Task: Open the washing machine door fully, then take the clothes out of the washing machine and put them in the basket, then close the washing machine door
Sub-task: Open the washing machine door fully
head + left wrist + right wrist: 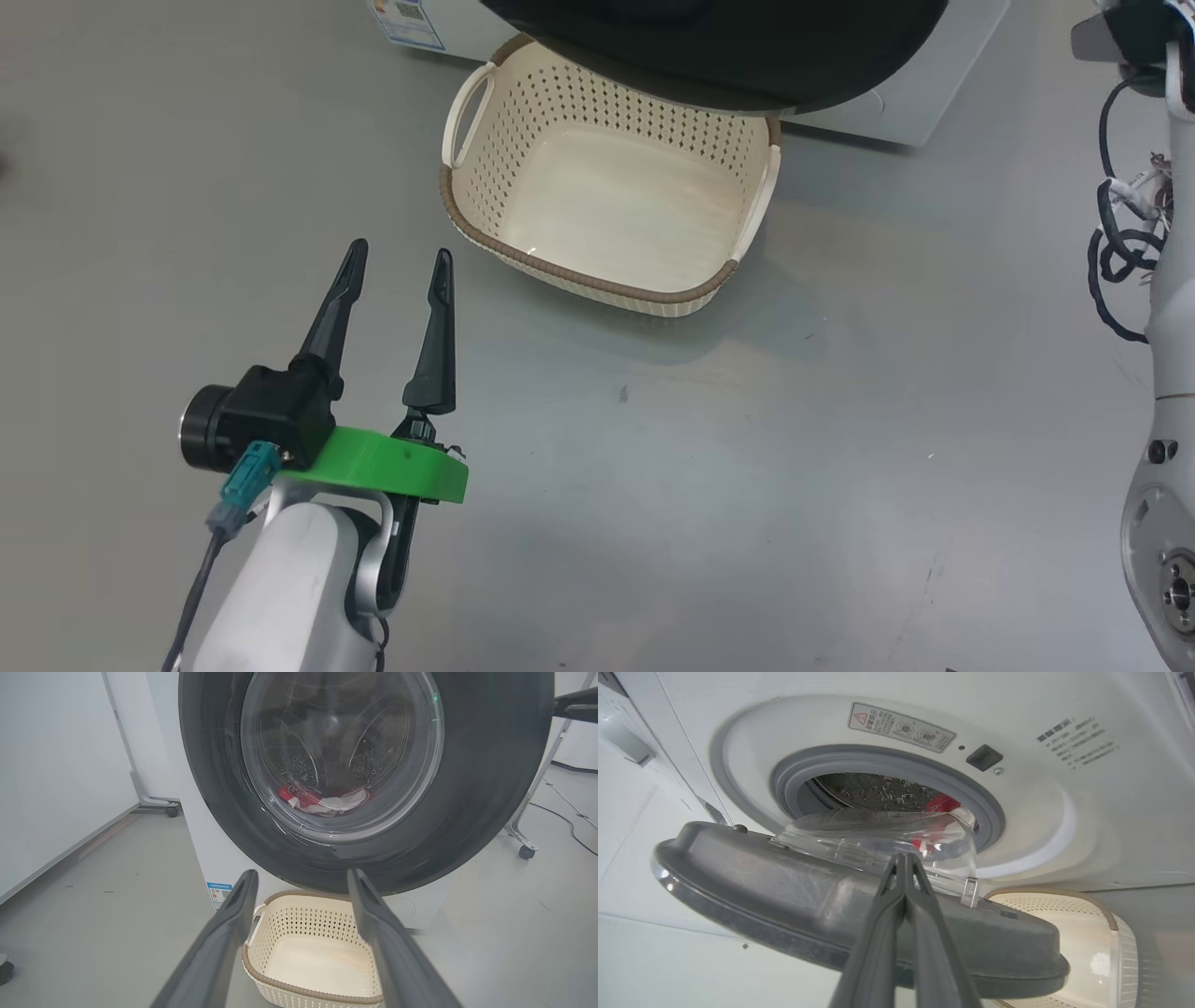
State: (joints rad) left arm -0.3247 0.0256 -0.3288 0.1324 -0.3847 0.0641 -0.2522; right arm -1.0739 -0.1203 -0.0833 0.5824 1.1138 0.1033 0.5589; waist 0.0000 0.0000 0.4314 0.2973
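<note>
Right wrist view — washing machine door [784, 896] overhangs the basket [1127, 956] — right jaws together, left jaws apart.

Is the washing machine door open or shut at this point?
Open partway. In the right wrist view the washing machine door stands away from the grey drum seal, with the red clothes inside the drum.

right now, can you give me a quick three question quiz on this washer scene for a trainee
1. True or false: the basket already holds the clothes.
2. Which claw has its fingers spread apart? A) left claw B) right claw
3. Fill in: the red clothes lie inside the washing machine, in its ____.

Key: 1 false, the basket is empty. 2 A. 3 drum.
</note>
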